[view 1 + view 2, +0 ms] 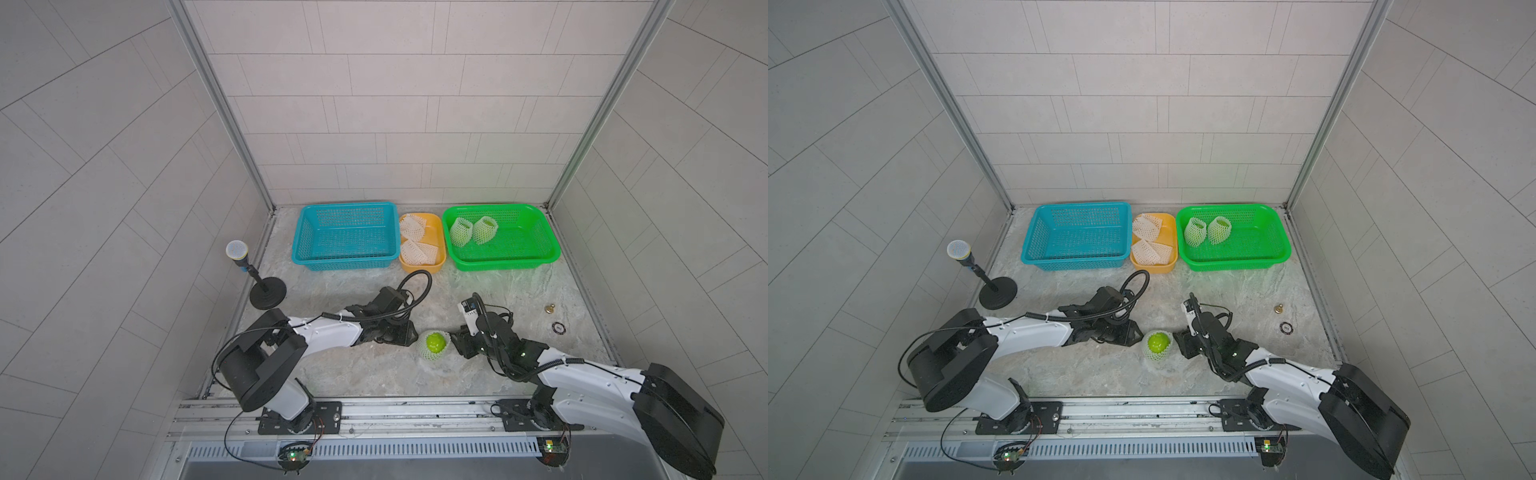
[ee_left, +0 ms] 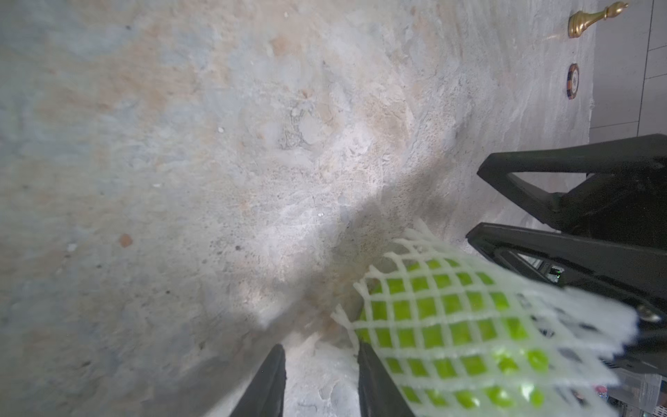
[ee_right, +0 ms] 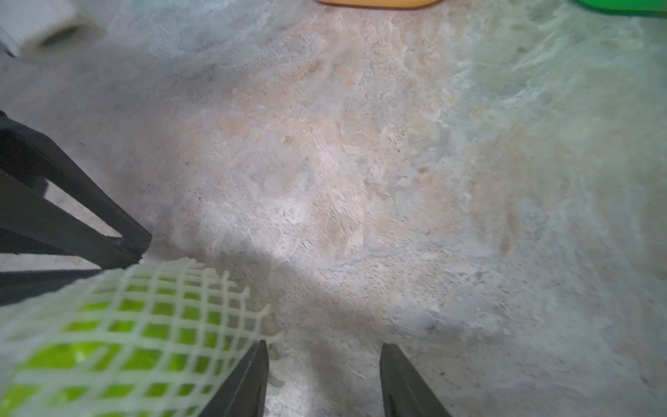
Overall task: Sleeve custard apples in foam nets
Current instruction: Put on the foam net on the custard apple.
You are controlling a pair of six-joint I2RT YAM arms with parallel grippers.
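The stone-patterned table (image 1: 353, 374) carries three containers along its far edge: a blue basket (image 1: 347, 205) with nothing in it, a green basket (image 1: 507, 262), and a smaller yellow tray (image 1: 420, 269) between them. Two netted custard apples (image 1: 461, 230) lie side by side in the green basket, so two of the three fruits look finished and put away. Spare foam nets (image 1: 417, 251) lie in the yellow tray. The third custard apple (image 1: 435, 341) sits on the table near the front, between the two arms. Its own net (image 1: 424, 354) wraps the sides, and the crown shows bare through the open mouth. The left gripper (image 2: 320, 348) has its jaws spread with nothing between them, one finger just beside the mesh. The right gripper (image 3: 325, 344) is likewise spread and empty, close to the net. I judge the sleeving essentially done. What seems left is perhaps a tug to seat the net, then carrying this fruit to the green basket.
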